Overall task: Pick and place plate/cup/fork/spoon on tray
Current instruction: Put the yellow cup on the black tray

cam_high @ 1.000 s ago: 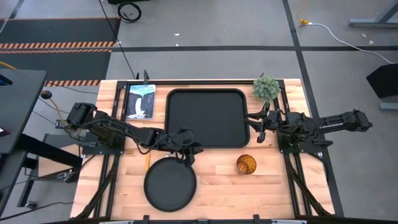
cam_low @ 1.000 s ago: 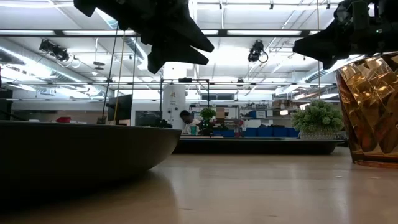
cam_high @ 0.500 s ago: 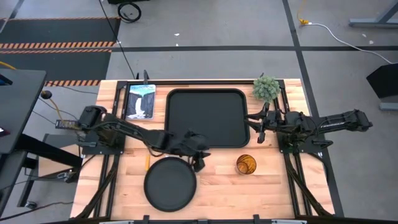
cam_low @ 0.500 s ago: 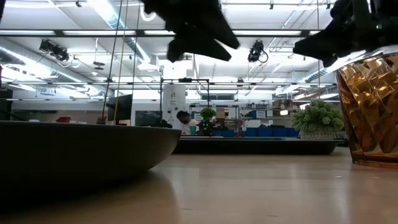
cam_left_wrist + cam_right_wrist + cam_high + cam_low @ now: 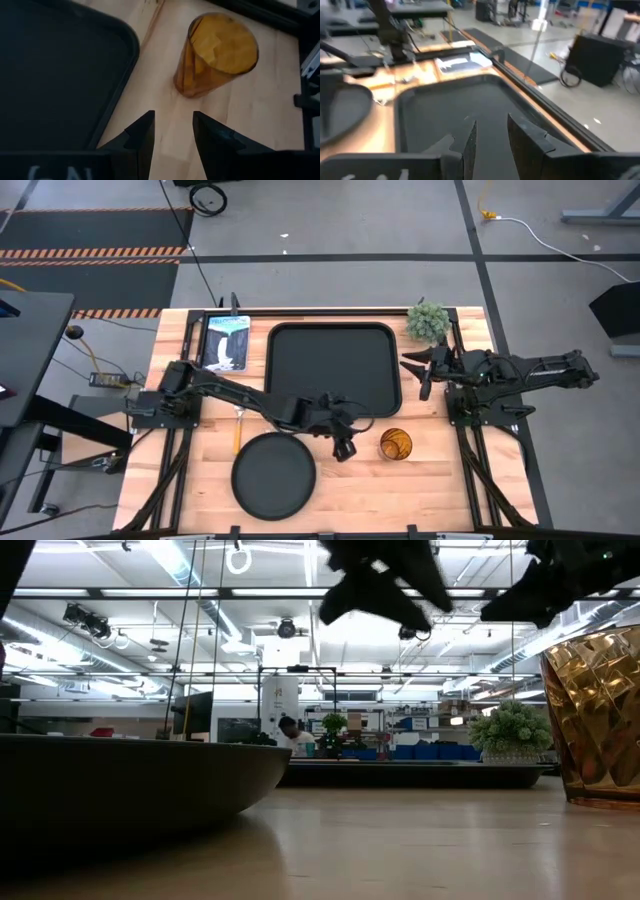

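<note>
The amber cup (image 5: 396,444) stands upright on the wood just in front of the tray's near right corner. It also shows in the left wrist view (image 5: 216,55) and the low view (image 5: 595,720). The black tray (image 5: 333,370) lies at the table's middle back. The round black plate (image 5: 273,475) rests flat near the front edge. The orange-handled spoon (image 5: 237,437) lies left of the plate. A slim silver piece (image 5: 239,413) beside it may be the fork. My left gripper (image 5: 345,445) is open and empty, just left of the cup (image 5: 172,135). My right gripper (image 5: 417,372) is open over the tray's right rim.
A small green potted plant (image 5: 427,322) stands at the far right corner. A picture book (image 5: 225,343) lies left of the tray. Bare wood lies between the plate and the cup (image 5: 345,475).
My left gripper has travelled toward the table's right edge and a little toward the near edge, from over the plate's far rim to just beside the cup. My right gripper has shifted slightly toward the far edge. The cup, plate and tray have stayed where they were.
</note>
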Controlling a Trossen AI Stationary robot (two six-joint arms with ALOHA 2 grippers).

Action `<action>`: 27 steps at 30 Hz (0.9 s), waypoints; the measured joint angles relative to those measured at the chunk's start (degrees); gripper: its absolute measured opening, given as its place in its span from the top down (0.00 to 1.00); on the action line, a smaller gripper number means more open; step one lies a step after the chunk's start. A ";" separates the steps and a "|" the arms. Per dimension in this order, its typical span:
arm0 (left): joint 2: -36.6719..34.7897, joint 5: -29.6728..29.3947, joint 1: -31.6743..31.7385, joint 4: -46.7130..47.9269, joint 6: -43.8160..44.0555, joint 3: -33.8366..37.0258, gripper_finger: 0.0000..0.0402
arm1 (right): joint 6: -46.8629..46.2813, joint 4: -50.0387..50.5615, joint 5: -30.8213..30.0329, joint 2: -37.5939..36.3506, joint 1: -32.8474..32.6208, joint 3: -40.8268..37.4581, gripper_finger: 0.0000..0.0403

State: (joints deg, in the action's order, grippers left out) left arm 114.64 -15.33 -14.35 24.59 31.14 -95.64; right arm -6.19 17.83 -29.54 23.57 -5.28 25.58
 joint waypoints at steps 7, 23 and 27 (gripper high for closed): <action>4.45 0.71 -0.07 0.27 2.28 -6.52 0.65 | -4.70 2.97 0.75 1.55 -0.01 0.00 0.71; 7.20 1.43 1.84 -6.14 12.33 -9.16 0.65 | -7.16 15.66 0.20 3.12 0.20 7.33 0.71; 10.02 2.58 2.08 -9.39 14.36 -10.18 0.65 | -7.22 16.65 2.03 4.98 0.20 7.32 0.71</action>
State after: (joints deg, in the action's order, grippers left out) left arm 124.66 -12.75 -12.27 15.21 45.51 -105.81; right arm -13.41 34.48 -27.51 28.55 -5.08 32.90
